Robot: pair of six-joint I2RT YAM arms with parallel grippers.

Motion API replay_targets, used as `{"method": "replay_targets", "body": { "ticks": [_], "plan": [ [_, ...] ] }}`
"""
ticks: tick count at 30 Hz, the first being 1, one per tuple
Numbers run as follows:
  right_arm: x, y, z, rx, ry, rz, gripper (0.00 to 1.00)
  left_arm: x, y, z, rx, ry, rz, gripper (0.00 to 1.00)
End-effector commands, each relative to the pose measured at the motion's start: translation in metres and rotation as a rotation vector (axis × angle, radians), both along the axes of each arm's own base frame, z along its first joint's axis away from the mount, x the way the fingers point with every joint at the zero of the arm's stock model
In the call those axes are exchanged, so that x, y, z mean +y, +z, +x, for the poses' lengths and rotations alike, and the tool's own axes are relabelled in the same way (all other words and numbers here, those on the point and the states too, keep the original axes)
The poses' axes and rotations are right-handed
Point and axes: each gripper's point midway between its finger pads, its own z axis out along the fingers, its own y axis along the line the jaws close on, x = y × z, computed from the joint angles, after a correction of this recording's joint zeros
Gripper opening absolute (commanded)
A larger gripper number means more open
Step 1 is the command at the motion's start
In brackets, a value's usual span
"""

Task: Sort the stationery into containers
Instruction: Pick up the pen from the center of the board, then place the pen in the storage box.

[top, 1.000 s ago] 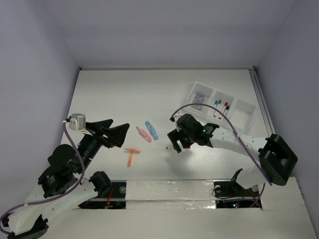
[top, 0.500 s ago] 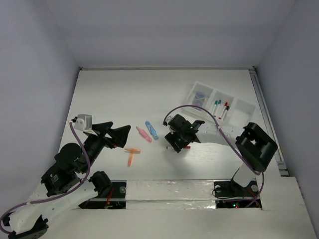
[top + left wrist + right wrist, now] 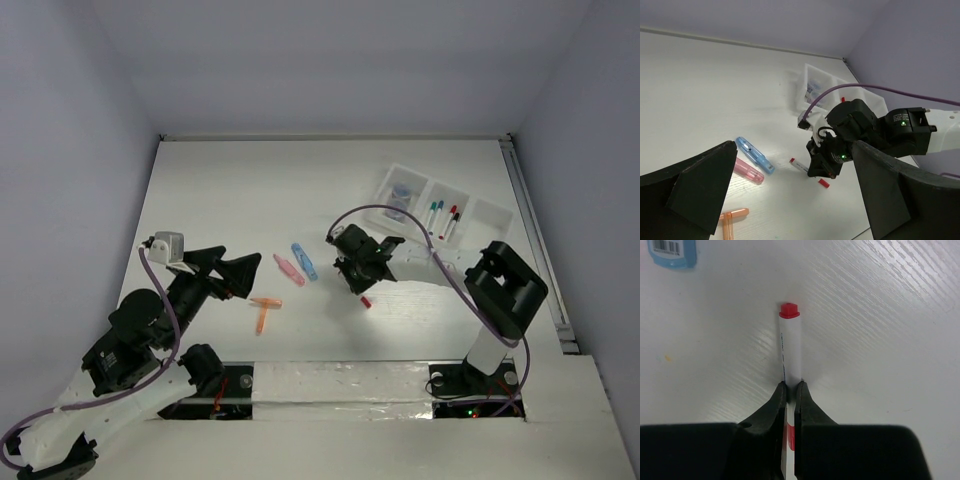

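Observation:
My right gripper [image 3: 791,386] is shut on a thin white pen [image 3: 791,347] with red ends, which lies flat on the table. From above, that gripper [image 3: 358,285] is at the table's centre, and the pen's red cap [image 3: 366,301] sticks out below it. A chunky blue piece [image 3: 304,261] and a pink piece [image 3: 290,269] lie just to its left, with an orange piece [image 3: 264,310] nearer me. My left gripper [image 3: 225,272] hovers open left of them, holding nothing. The divided white tray [image 3: 495,205] sits at the back right.
The tray's left compartment holds bluish discs [image 3: 402,192] and its middle one holds several pens [image 3: 443,216]. A purple cable [image 3: 400,212] arcs over the right arm. The blue piece's end [image 3: 671,252] shows at the top left of the right wrist view.
My right gripper has shifted slightly left and up the table, and its fingers have closed on the red-capped pen. The left arm has barely moved.

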Motion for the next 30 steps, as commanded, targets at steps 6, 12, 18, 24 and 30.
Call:
{"method": "replay_targets", "body": {
  "ticks": [6,12,18,24,30],
  "plan": [
    [-0.023,0.099,0.07,-0.309,-0.29,0.171,0.0,-0.005,-0.003,0.003,0.008,-0.003,0.013,0.99],
    [-0.121,0.164,0.133,-0.523,-0.619,0.276,0.0,-0.009,-0.007,0.005,0.018,-0.009,0.03,0.99],
    [-0.193,0.17,0.168,-0.589,-0.828,0.254,0.0,-0.008,-0.006,0.004,0.012,-0.014,0.026,0.99],
    [-0.237,0.146,0.19,-0.575,-0.942,0.179,0.0,-0.008,-0.006,0.004,0.011,-0.012,0.028,0.99],
    [-0.255,0.133,0.199,-0.553,-0.964,0.144,0.11,-0.009,-0.007,0.004,0.012,-0.014,0.032,0.99]
  ]
}}
